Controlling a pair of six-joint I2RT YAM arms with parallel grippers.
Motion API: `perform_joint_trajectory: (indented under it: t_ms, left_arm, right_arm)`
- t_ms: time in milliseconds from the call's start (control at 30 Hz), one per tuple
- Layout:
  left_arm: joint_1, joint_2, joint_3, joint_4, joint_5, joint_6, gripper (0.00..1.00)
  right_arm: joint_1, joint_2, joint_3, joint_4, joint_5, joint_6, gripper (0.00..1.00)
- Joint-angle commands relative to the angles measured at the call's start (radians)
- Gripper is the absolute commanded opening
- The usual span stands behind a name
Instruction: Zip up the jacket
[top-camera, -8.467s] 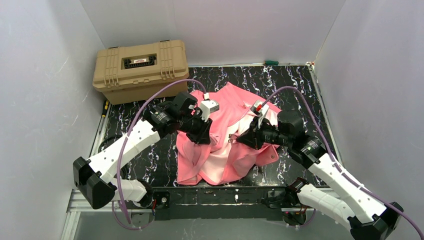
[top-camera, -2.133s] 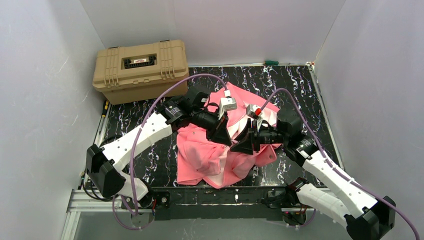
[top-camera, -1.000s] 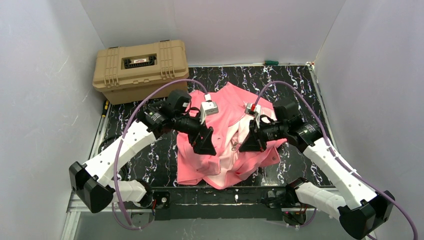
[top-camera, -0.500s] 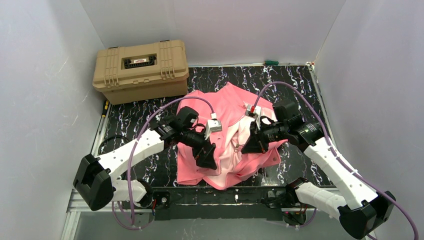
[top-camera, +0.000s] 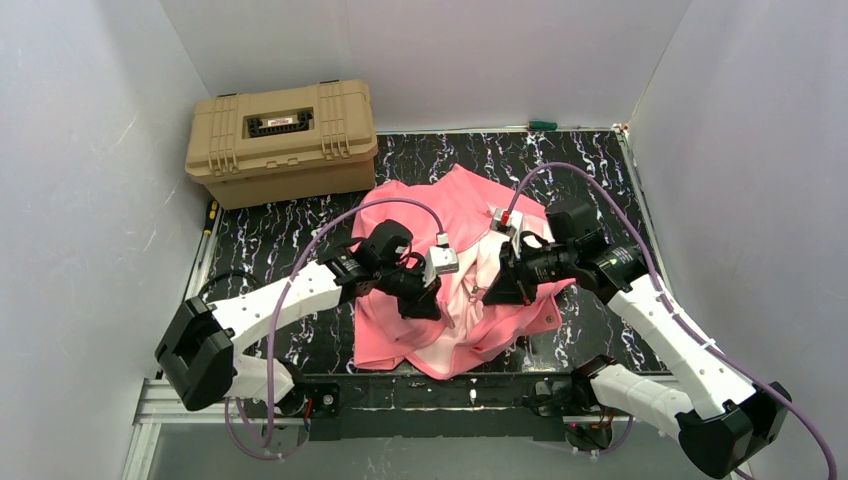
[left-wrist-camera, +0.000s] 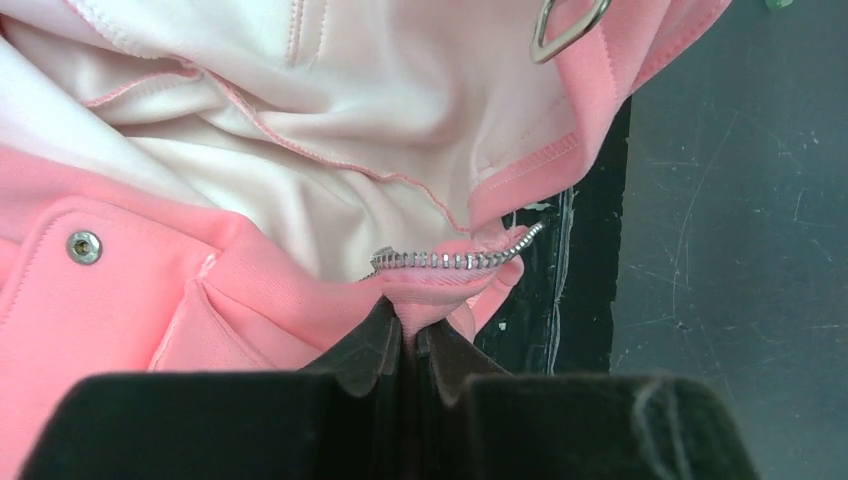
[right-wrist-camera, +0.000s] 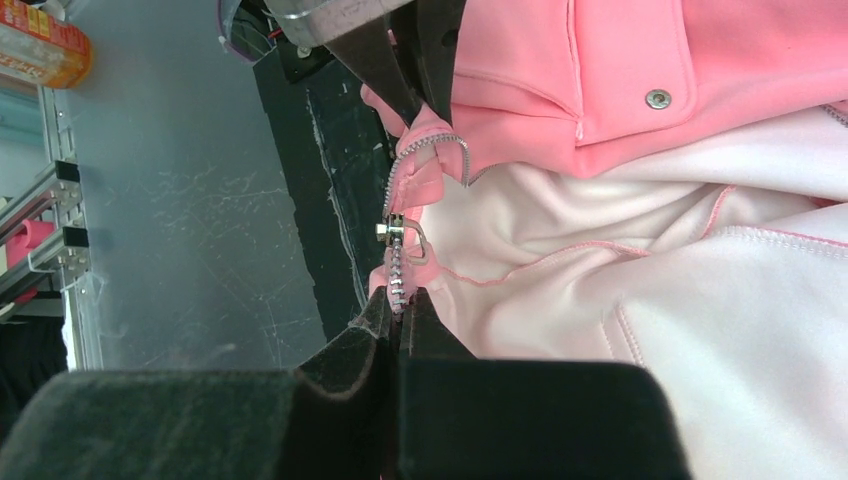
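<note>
The salmon-pink jacket (top-camera: 452, 205) lies open and crumpled mid-table, its pale lining showing. My left gripper (top-camera: 431, 306) is shut on the jacket's front edge. In the left wrist view the gripper (left-wrist-camera: 411, 326) pinches pink fabric just below a short run of metal zipper teeth (left-wrist-camera: 450, 260). My right gripper (top-camera: 491, 294) is shut on the opposite zipper edge. The right wrist view has the gripper (right-wrist-camera: 400, 308) clamped on the teeth just below the zipper slider (right-wrist-camera: 400, 236). The left gripper's fingers (right-wrist-camera: 395, 60) show above that, holding the facing edge.
A tan hard case (top-camera: 282, 140) stands at the back left on the black marbled table (top-camera: 600, 170). A green-handled tool (top-camera: 542, 125) lies by the back wall. White walls close in on three sides. The table's near edge (left-wrist-camera: 590, 250) is close to the held hem.
My left gripper moved down and toward the table's near edge, and went from open to shut on the zipper edge. The right arm has shifted a little and closed its gripper.
</note>
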Motion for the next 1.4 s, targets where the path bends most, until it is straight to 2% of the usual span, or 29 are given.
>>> perform_joint_trajectory:
  t_ms: [0,100,233,333,500,567,633,733,867,933,1100,1233,1367]
  left_arm:
    - [0.029,-0.008,0.072,-0.051,-0.011,0.001,0.0]
    - [0.064,-0.015,0.138,-0.145,-0.003,0.055,0.0]
    - [0.114,0.003,0.313,-0.34,-0.11,0.219,0.0]
    - [0.197,0.012,0.464,-0.436,-0.177,0.348,0.0]
    - [0.361,0.056,0.74,-0.451,-0.24,0.59,0.0]
    - [0.393,0.075,0.8,-0.457,-0.263,0.685,0.0]
    - [0.389,0.059,0.769,-0.501,-0.229,0.781,0.0]
    - [0.31,-0.009,0.583,-0.556,-0.204,0.807,0.0]
    - [0.169,-0.069,0.321,-0.553,-0.202,0.77,0.0]
    - [0.126,-0.056,0.254,-0.51,-0.19,0.71,0.01]
    - [0.1,0.032,0.262,-0.471,-0.151,0.638,0.11]
    - [0.099,0.032,0.228,-0.451,-0.122,0.608,0.21]
    - [0.094,0.025,0.177,-0.433,-0.072,0.501,0.3]
  right_arm:
    - [0.005,-0.013,0.017,0.039,0.008,0.001,0.01]
    - [0.005,-0.003,0.016,0.036,0.007,0.001,0.01]
    - [0.01,0.014,0.035,0.019,0.044,0.002,0.01]
    - [0.013,0.017,0.068,0.03,0.118,0.017,0.01]
    - [0.012,0.051,0.159,0.067,0.208,0.053,0.01]
    - [0.012,0.052,0.182,0.085,0.23,0.068,0.01]
    - [0.012,0.051,0.195,0.082,0.239,0.076,0.01]
    - [0.012,0.058,0.21,0.025,0.285,0.067,0.01]
    - [0.012,0.061,0.211,-0.052,0.341,0.048,0.01]
    - [0.012,0.062,0.202,-0.065,0.356,0.04,0.01]
    - [0.012,0.074,0.182,-0.059,0.351,0.035,0.01]
    - [0.012,0.08,0.164,-0.049,0.34,0.035,0.01]
    - [0.012,0.078,0.14,-0.038,0.332,0.042,0.01]
